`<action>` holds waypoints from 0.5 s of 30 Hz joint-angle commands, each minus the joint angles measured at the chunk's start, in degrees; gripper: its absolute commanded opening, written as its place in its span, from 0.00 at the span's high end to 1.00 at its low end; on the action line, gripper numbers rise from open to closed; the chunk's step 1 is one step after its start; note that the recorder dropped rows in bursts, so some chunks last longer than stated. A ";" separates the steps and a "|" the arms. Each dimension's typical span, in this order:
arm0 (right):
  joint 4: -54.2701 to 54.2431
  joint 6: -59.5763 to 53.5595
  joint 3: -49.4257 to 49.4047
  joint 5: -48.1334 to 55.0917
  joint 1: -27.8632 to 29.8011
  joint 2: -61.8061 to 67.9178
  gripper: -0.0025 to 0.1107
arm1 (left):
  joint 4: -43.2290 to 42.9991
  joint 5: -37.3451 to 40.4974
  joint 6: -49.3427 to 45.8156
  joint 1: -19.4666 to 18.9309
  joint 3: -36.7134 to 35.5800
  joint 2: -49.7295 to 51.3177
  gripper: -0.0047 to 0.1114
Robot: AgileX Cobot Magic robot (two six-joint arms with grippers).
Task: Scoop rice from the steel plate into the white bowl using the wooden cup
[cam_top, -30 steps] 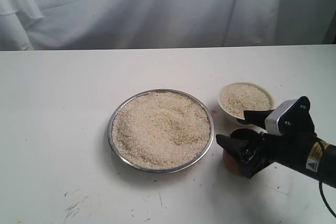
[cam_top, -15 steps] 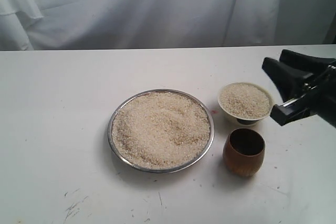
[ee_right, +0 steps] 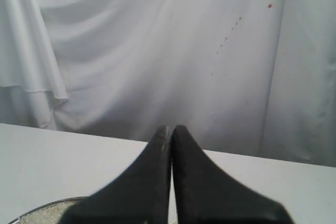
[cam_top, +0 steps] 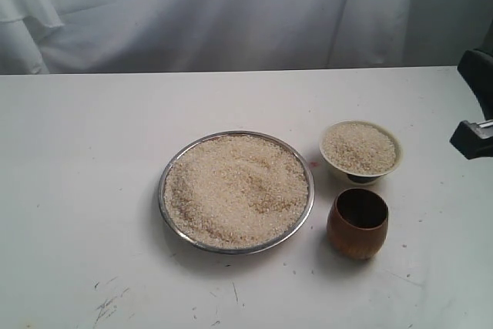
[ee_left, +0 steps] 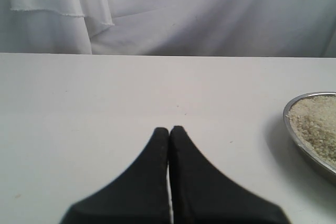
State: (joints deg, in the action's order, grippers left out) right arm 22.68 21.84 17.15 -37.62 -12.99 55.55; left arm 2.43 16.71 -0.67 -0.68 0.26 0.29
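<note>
The steel plate point(cam_top: 163, 190) lies mid-table, heaped with rice point(cam_top: 235, 189). To its right stands the white bowl point(cam_top: 331, 161), with rice point(cam_top: 358, 146) in it too. The wooden cup point(cam_top: 358, 233) stands upright and free on the table just in front of the bowl, its dark inside showing. My right gripper point(ee_right: 171, 128) is shut and empty; only part of that arm point(cam_top: 474, 138) shows at the exterior view's right edge, well clear of the cup. My left gripper point(ee_left: 169, 129) is shut and empty over bare table, with the plate's rim point(ee_left: 294, 129) off to one side.
The white table point(cam_top: 77, 190) runs back to a white cloth backdrop point(cam_top: 231, 13). A few dark scuffs mark the table's front left point(cam_top: 104, 306).
My right gripper let go of the wooden cup, rose and drew away to the right edge of the exterior view, and its jaws closed. The cup stays standing where it was.
</note>
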 commanded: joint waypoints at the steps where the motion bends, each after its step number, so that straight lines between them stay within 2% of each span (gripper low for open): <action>1: 0.80 2.37 -0.28 4.61 0.50 -2.12 0.98 | 0.04 -0.36 0.18 0.09 -0.26 -0.29 0.96; 15: 0.80 3.51 -0.28 4.84 0.50 -8.74 0.98 | 0.04 -0.36 0.18 0.09 -0.26 -0.29 0.96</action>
State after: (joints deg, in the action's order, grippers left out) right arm 23.20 25.87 17.15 -32.88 -12.99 47.39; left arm 2.43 16.71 -0.67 -0.68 0.26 0.29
